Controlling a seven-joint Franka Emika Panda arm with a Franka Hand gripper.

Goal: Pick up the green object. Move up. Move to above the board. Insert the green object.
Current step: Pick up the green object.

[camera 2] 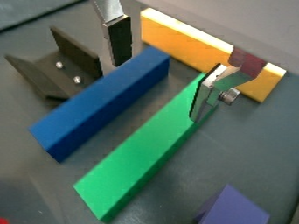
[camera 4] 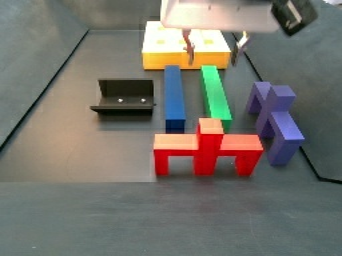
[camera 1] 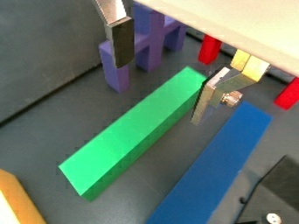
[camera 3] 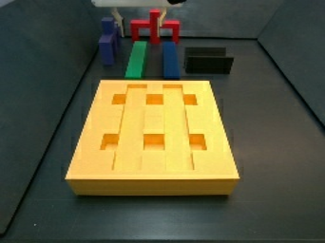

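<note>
The green object (camera 1: 135, 131) is a long bright green bar lying flat on the dark floor, between the blue bar and the purple piece. It also shows in the other views (camera 2: 146, 153) (camera 3: 133, 57) (camera 4: 214, 92). The gripper (camera 1: 163, 74) is open and empty, hovering over the bar's middle. In both wrist views one finger (camera 2: 211, 94) stands at the green bar's edge. The other finger (camera 2: 117, 39) is on the purple piece's side in one and the blue bar's side in the other. The gripper (camera 4: 211, 48) hangs above the bars. The yellow-orange board (camera 3: 152, 180) with six square holes lies flat (camera 2: 187, 44).
A blue bar (camera 4: 173, 95) lies parallel beside the green one. A purple forked piece (camera 4: 274, 120) is on its other side. A red forked piece (camera 4: 207, 150) stands past the bars' far ends. The dark fixture (camera 4: 123, 97) stands beside the blue bar.
</note>
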